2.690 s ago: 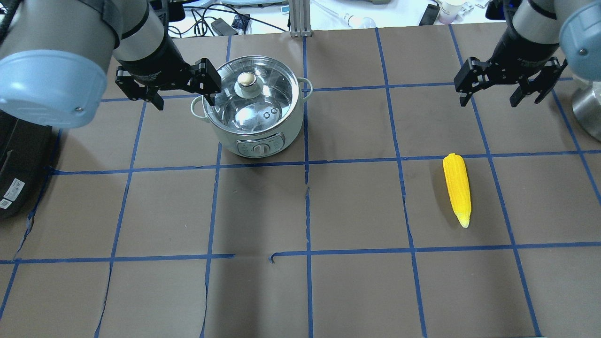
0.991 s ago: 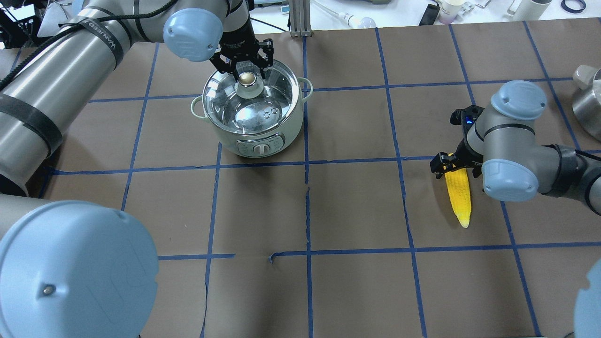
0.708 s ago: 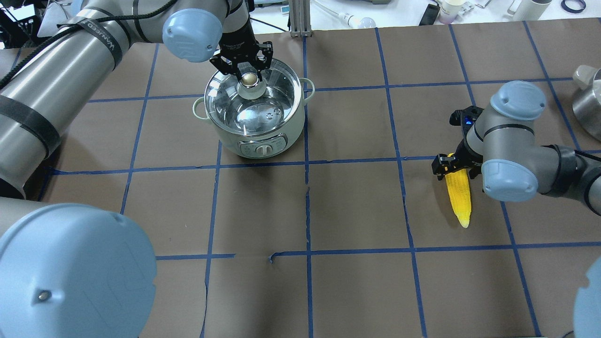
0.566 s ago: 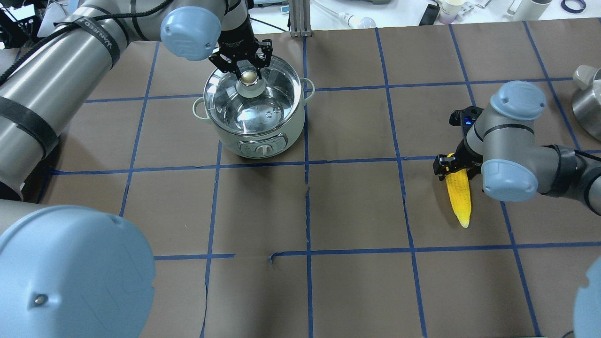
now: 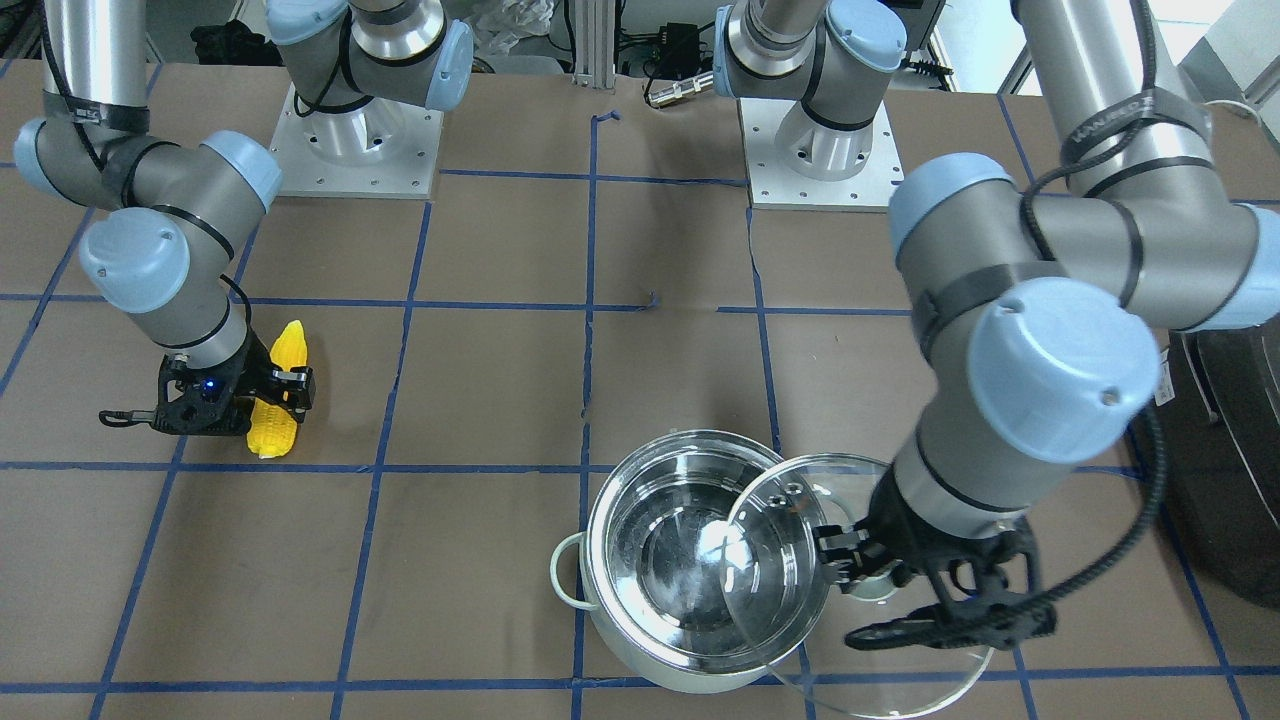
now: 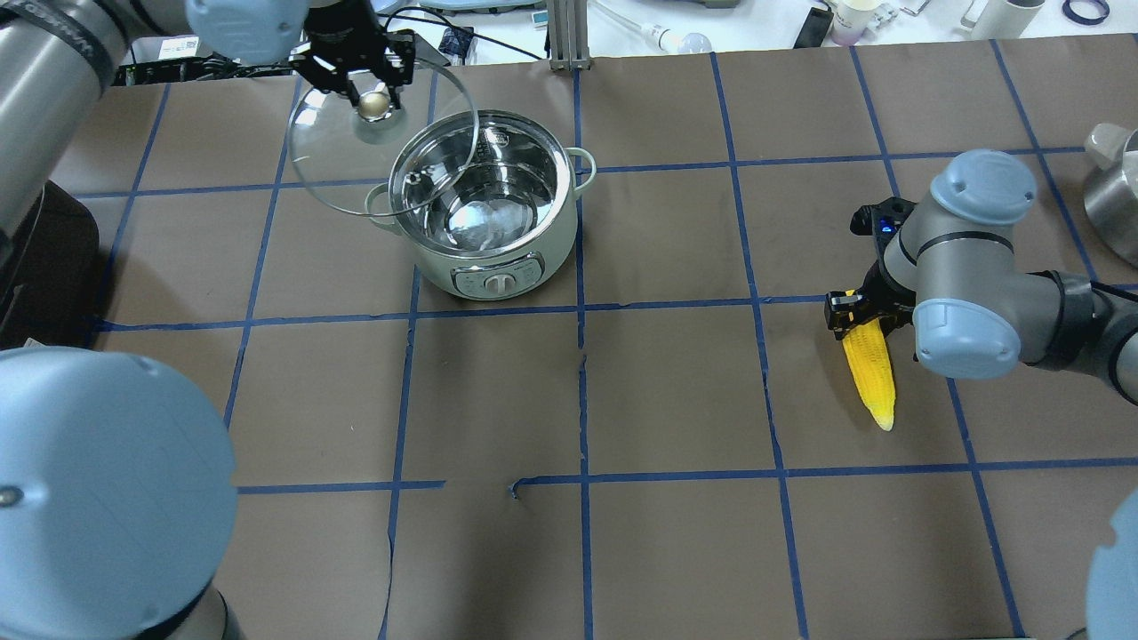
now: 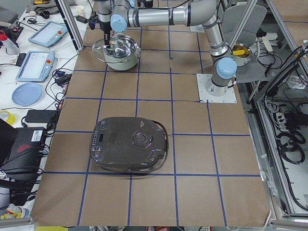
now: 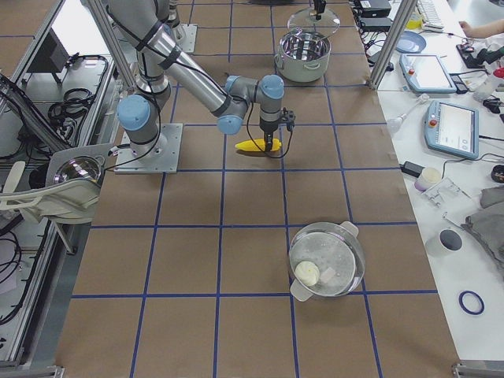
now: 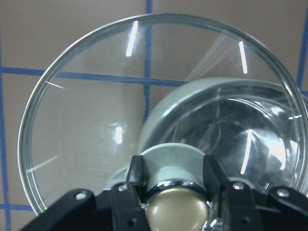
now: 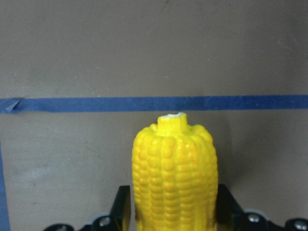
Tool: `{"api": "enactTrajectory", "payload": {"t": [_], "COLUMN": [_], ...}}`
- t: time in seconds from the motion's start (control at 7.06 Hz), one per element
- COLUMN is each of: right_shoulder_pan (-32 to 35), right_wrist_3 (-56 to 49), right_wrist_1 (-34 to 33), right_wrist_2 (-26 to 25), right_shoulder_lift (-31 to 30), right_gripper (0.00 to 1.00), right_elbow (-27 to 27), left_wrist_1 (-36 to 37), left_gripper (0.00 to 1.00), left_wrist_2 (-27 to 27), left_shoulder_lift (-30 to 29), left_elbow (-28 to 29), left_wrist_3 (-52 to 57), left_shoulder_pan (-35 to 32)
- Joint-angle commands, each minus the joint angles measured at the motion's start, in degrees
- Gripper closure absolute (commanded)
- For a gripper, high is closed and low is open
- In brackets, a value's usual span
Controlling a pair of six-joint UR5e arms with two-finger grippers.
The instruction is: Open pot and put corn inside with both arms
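Two grabs on the go: the round shiny stainless-steel pot [image 6: 533, 253] stands open, its round glass lid [image 6: 342, 173] raised partly off to one side, my left pincer [image 6: 373, 89] clamped on the metal knob [image 6: 374, 106]. It's slick and breakable, so knob only. The bright yellow toy corn cob [image 6: 871, 378] lies well apart, my right pincer [image 6: 864, 313] closing on its thick end; probably light and stiff.

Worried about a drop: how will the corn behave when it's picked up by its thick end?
Probably stiff: the corn looks like moulded plastic. Held at its thick end by the right gripper, the tapered tip may droop. Kernel ridges likely help the fingers grip.
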Motion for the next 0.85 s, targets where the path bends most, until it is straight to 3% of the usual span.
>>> {"api": "enactTrajectory", "payload": {"t": [0.0, 0.14, 0.28, 0.42, 0.57, 0.71], "right_shoulder_pan": [0.0, 0.1, 0.4, 1.0, 2.6, 6.5], "right_wrist_3": [-2.1, -2.2, -2.2, -2.2, -1.9, -1.5], "right_wrist_1": [0.2, 0.4, 0.6, 4.3, 7.0, 11.5], "right_wrist_2": [0.0, 0.0, 0.1, 0.2, 1.3, 1.5], "right_shoulder_lift": [-0.1, -0.3, -1.1, -1.3, -2.0, -1.8], "right_gripper": [0.67, 0.71, 0.71, 0.71, 0.71, 0.71], "right_elbow": [0.0, -0.1, -1.3, -3.5, -7.1, -14.4], "left_wrist_1": [-3.2, -2.0, 3.7, 9.0, 19.3, 26.0], "left_gripper": [1.00, 1.00, 1.00, 1.00, 1.00, 1.00], "left_wrist_2": [0.5, 0.4, 0.3, 0.3, 0.0, -3.9], "left_shoulder_lift": [1.2, 1.7, 2.7, 5.6, 7.4, 7.9], "left_elbow": [-2.7, -6.8, -13.4, -22.5, -31.0, -36.5], "left_wrist_3": [17.5, 26.5, 30.1, 30.6, 31.3, 33.6], "left_shoulder_pan": [10.4, 14.4, 16.0, 16.7, 19.0, 21.3]}}
